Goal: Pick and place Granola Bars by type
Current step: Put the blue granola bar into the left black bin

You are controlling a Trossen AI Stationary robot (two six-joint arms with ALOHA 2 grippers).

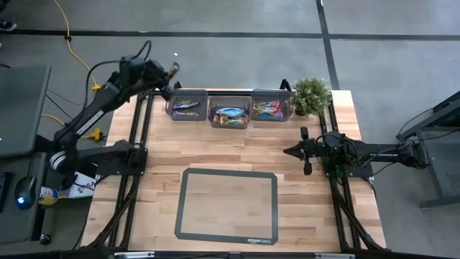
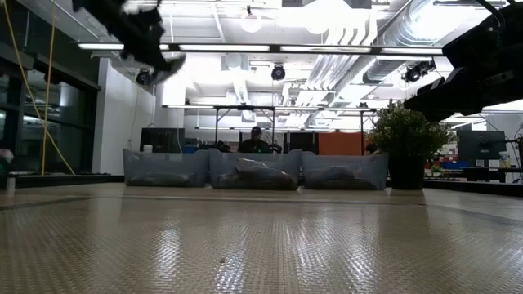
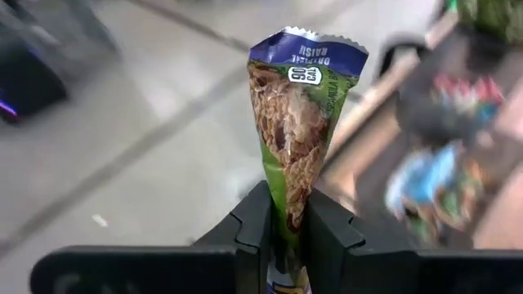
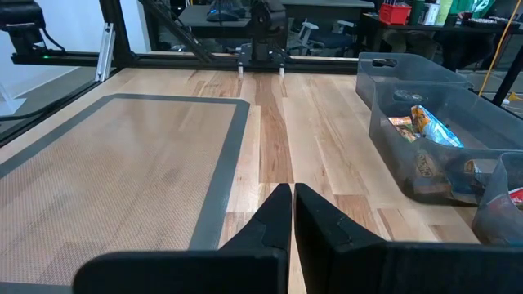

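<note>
My left gripper (image 1: 172, 70) is raised just beyond the far left corner of the left bin (image 1: 187, 108) and is shut on a granola bar (image 3: 298, 122) in a green and purple-blue wrapper. In the low view the left gripper (image 2: 154, 49) hangs high above the bins. Three clear grey bins stand in a row at the far edge. The left bin holds light blue and silver bars, the middle bin (image 1: 230, 114) bright blue ones, and the right bin (image 1: 271, 108) pink and orange ones. My right gripper (image 4: 292, 204) is shut and empty, hovering near the table's right side (image 1: 291, 151). My left gripper pinches the granola bar between its two fingers at the bar's near part (image 3: 288, 204). The bar lies along the fingers and sticks out well past their tips to its crimped purple-blue end (image 3: 306, 49). It is lifted clear of the table and bins.
A potted plant (image 1: 310, 95) stands right of the bin row at the far right corner. A grey-bordered mat (image 1: 226, 205) lies on the near middle of the wooden table. Black frame rails run along the left and right edges. A person sits in the room beyond (image 2: 256, 140).
</note>
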